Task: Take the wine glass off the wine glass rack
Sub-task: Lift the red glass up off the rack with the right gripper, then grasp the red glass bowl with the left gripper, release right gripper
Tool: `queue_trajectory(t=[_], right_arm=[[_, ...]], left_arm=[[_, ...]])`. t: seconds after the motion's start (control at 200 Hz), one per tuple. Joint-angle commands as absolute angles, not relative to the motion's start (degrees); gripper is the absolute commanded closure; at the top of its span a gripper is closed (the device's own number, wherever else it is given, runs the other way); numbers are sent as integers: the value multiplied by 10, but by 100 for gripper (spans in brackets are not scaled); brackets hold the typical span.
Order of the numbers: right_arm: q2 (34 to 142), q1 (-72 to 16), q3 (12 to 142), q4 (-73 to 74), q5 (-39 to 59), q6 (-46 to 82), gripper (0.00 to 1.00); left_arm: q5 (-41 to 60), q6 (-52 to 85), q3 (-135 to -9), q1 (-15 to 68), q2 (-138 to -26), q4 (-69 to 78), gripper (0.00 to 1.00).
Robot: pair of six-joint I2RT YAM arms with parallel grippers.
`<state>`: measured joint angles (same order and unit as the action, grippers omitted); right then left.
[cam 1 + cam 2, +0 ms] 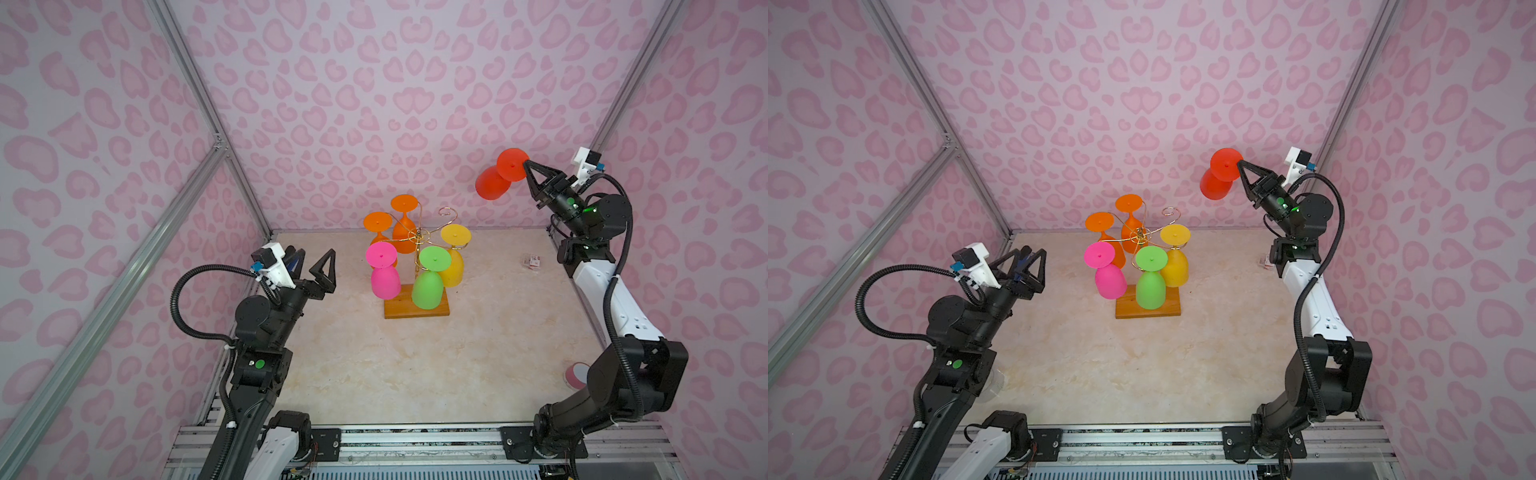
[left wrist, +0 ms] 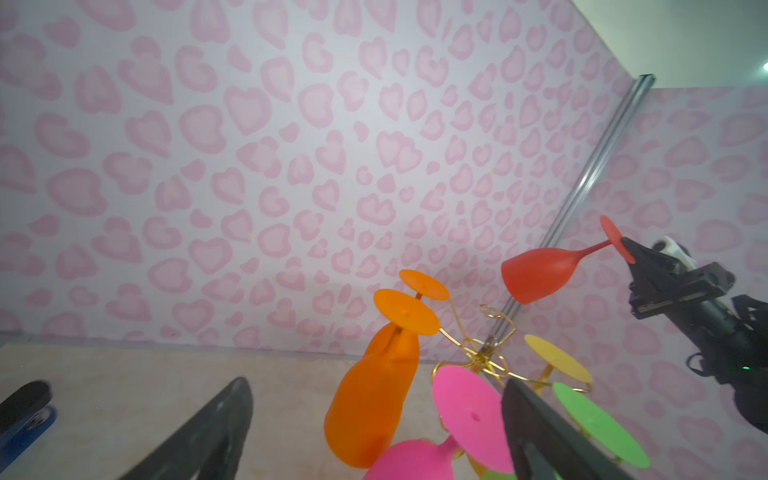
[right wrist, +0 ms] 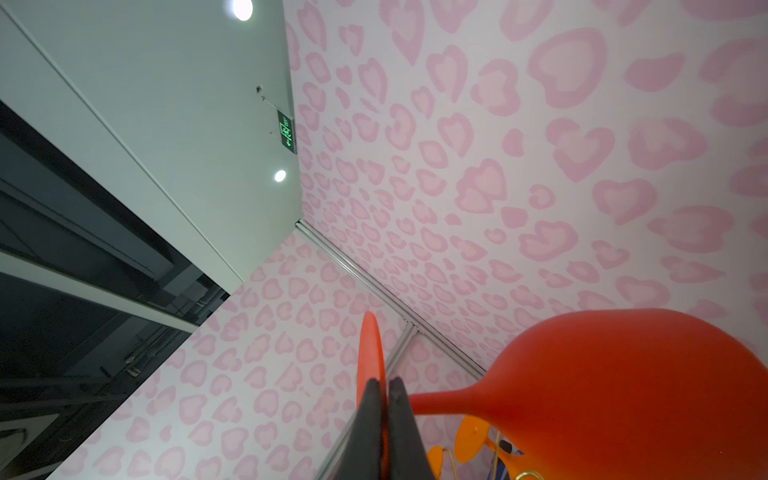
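Observation:
The red wine glass (image 1: 492, 183) (image 1: 1216, 185) hangs in the air up and to the right of the wine glass rack, tilted with its bowl toward the rack. My right gripper (image 1: 527, 163) (image 3: 384, 384) is shut on the rim of its flat foot. The wine glass rack (image 1: 417, 237) (image 1: 1169, 309) is gold wire on a wooden base, standing at the back middle. Several glasses hang on it upside down, among them pink (image 1: 385, 282), green (image 1: 427, 291) and yellow (image 1: 453, 270). My left gripper (image 1: 314, 255) (image 2: 376, 384) is open and empty, left of the rack and facing it.
A small printed packet (image 1: 532, 261) lies on the table at the right, near the right arm. A pink and white roll (image 1: 575, 374) sits by the right arm's base. Patterned walls and aluminium frame posts (image 1: 216, 137) close in the table.

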<state>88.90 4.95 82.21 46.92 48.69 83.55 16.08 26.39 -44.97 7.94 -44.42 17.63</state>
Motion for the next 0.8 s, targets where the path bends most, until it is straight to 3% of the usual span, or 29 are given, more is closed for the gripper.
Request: queue_trajectory(t=[0.0,0.2,0.415,0.795], right_arm=[[872,32,827,584,506,888,100],[847,-59,846,582,521,877,100],[868,-178,845,656,522,907,100],[893,-215,808,794,494,1023,100]], left_arm=[[314,324,-496,79,-498,270,5],[440,438,-566,86,-622,425,6],[483,492,-613,112,-725,513,6],[538,621,-649,116,-834,725,12]])
